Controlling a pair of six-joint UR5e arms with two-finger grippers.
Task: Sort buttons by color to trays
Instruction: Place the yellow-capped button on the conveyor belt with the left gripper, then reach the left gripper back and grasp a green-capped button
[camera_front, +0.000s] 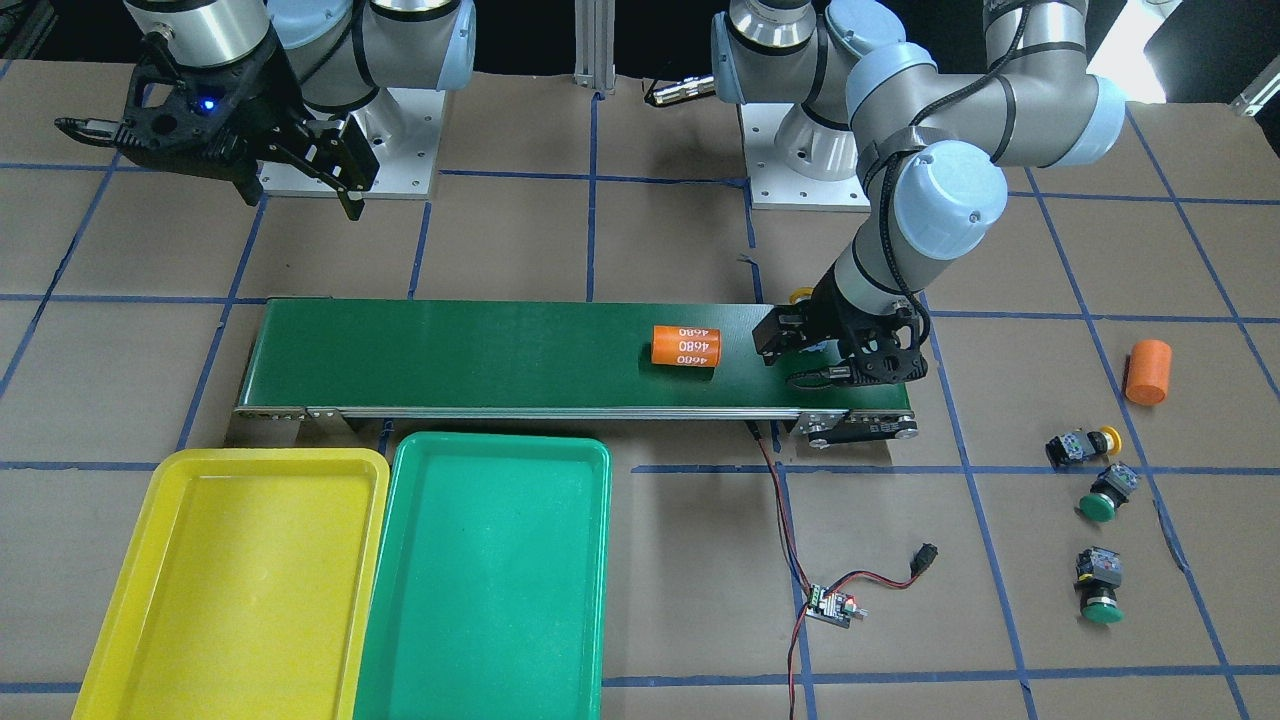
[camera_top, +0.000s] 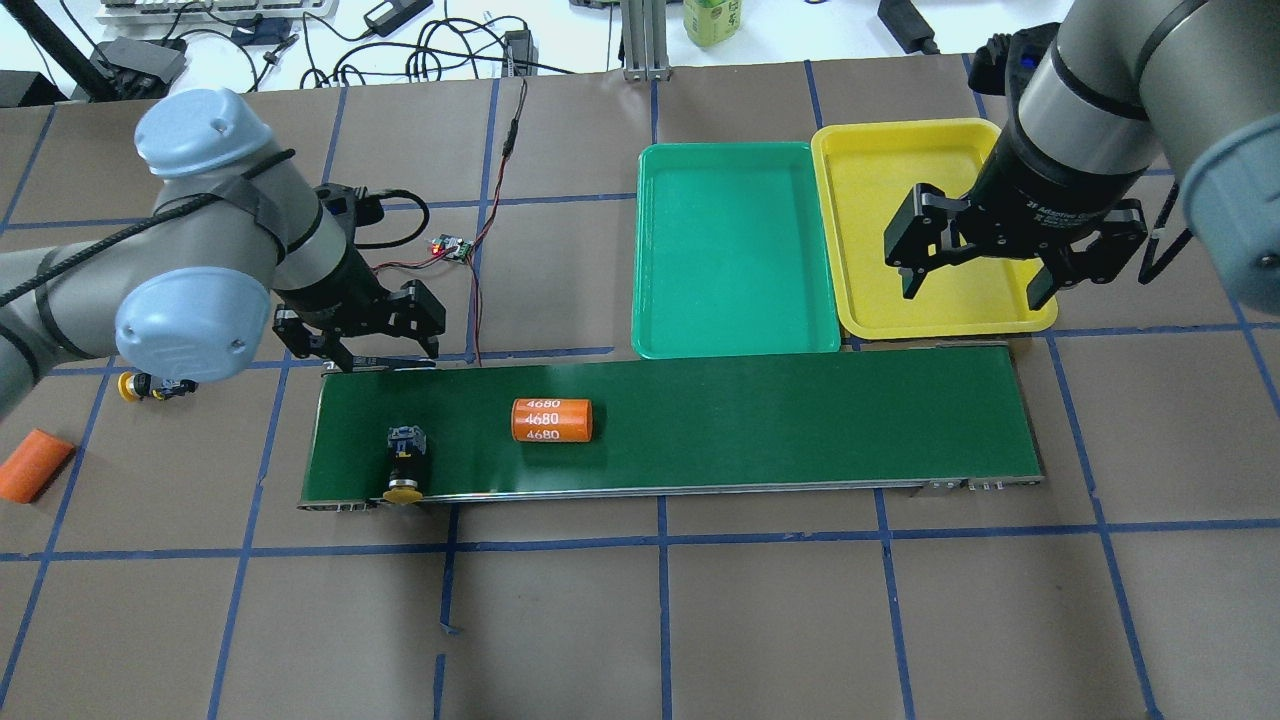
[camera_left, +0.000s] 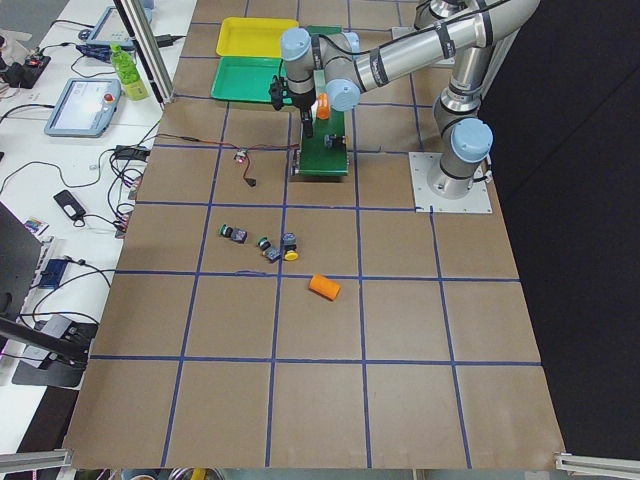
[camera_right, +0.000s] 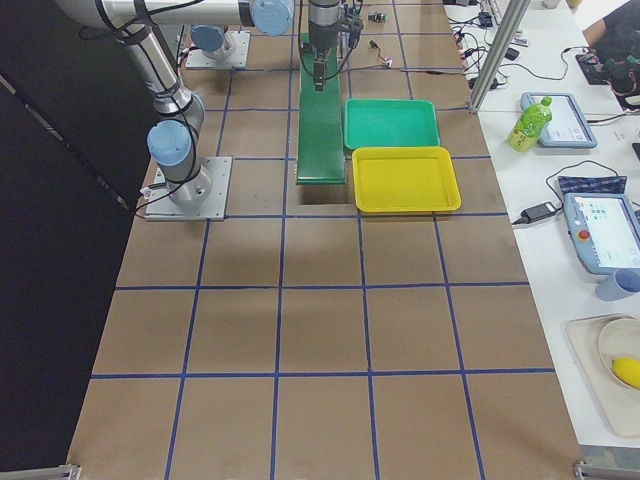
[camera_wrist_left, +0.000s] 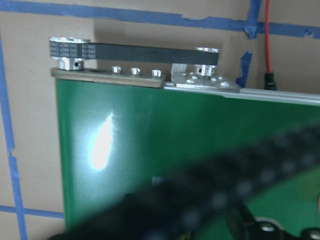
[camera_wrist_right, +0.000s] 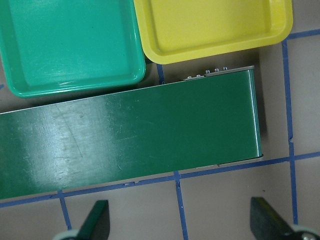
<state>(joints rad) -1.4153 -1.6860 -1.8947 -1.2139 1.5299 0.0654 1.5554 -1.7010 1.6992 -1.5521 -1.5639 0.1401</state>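
Nearest the operators, the yellow tray (camera_front: 250, 580) and the green tray (camera_front: 490, 580) lie touching side by side, each showing only bare plastic; beside them a circuit board (camera_front: 832, 605) trails red and black wires (camera_front: 786, 510); off to the robot's left, on the paper (camera_front: 700, 650), lie a green button (camera_front: 1100, 587), a second green button (camera_front: 1104, 494) and a yellow button (camera_front: 1083, 444), well apart from both trays, an orange cylinder (camera_front: 1147, 371) just beyond them; farther back runs the belt (camera_front: 450, 355), carrying a labelled cylinder (camera_front: 686, 346) and, at its left end, the fourth button (camera_top: 404, 460), its yellow cap jutting over the robot-side edge; the left gripper (camera_top: 362, 340) hovers over that end's other edge, jaws parted, gripping nothing, clear of the button; the right gripper (camera_top: 975, 280) hangs high near the belt's opposite end, jaws wide, empty; the paper is brown, gridded in blue tape (camera_front: 700, 468); a white bench (camera_top: 590, 35) with cables (camera_top: 450, 40) and a green bottle (camera_top: 712, 18) stands alongside.
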